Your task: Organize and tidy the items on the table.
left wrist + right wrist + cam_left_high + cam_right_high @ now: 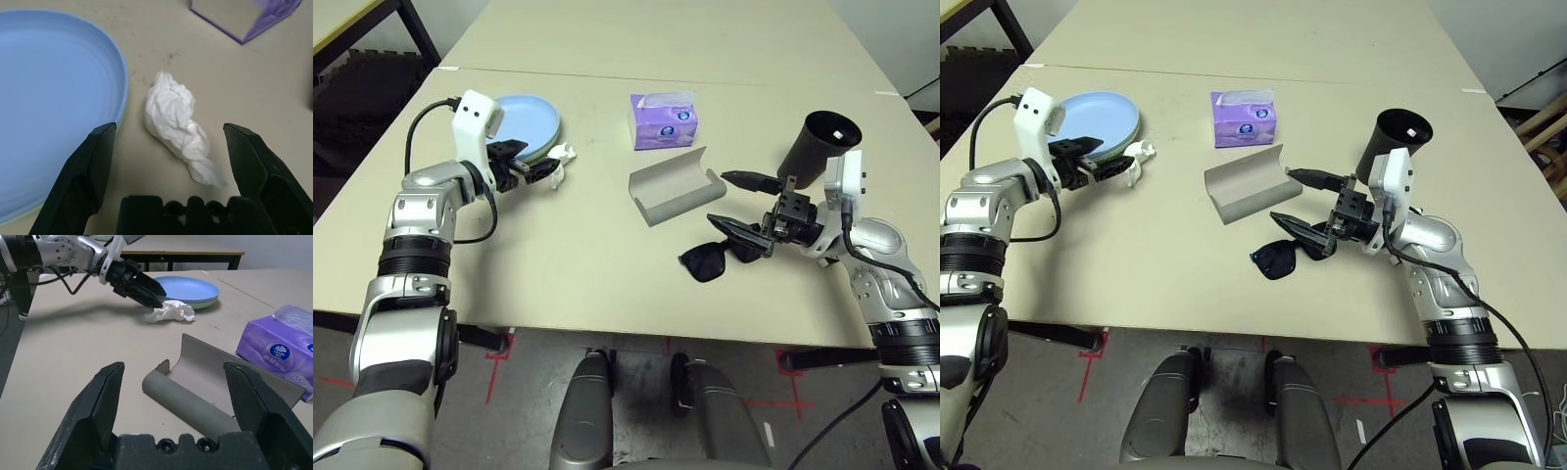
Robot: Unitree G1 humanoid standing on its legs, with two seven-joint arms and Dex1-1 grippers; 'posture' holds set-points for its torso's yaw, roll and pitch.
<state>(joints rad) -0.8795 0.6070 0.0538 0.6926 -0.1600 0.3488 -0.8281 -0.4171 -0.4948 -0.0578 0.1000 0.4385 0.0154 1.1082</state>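
A light blue plate [527, 121] lies on a pale green one at the table's [568, 245] back left. A crumpled white tissue wad [178, 127] rests on the table beside their rim, between the fingers of my open left gripper [168, 128], which is not closed on it. The grey glasses case [675, 186] lies open at mid-table. Black sunglasses [705, 262] lie just in front of it. My right gripper [736, 208] is open, hovering to the right of the case and over the sunglasses' right end. A black cup [818, 145] stands behind the right wrist.
A purple tissue box [663, 119] stands behind the case, right of the plates. A second table [656, 34] adjoins the far edge. The near left and middle of the tabletop are bare.
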